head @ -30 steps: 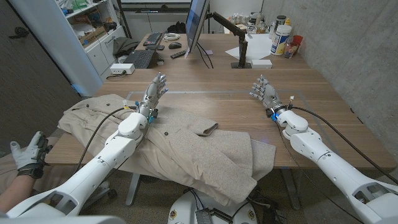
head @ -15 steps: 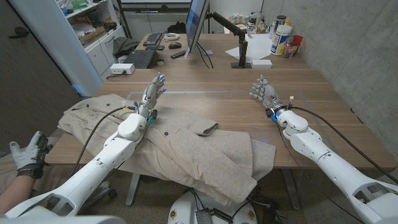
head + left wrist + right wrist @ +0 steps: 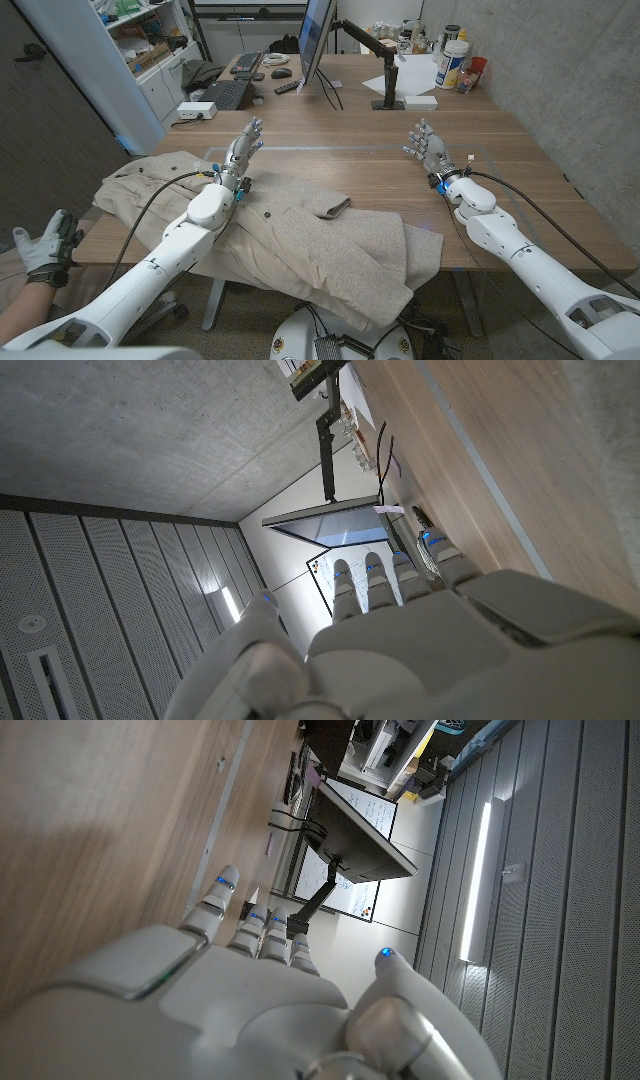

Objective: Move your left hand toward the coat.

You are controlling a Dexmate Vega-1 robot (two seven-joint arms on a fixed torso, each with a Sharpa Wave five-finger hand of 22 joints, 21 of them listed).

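No readable txt anywhere: white tub (image 3: 452,62) at 1 o'clock has a label, but print's too small.

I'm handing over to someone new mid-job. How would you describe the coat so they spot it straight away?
Start from the big wooden table and look at its near left corner. The coat is the beige woollen cloth spread there, hanging over the front edge beneath the left arm. Nothing else on the table is fabric.
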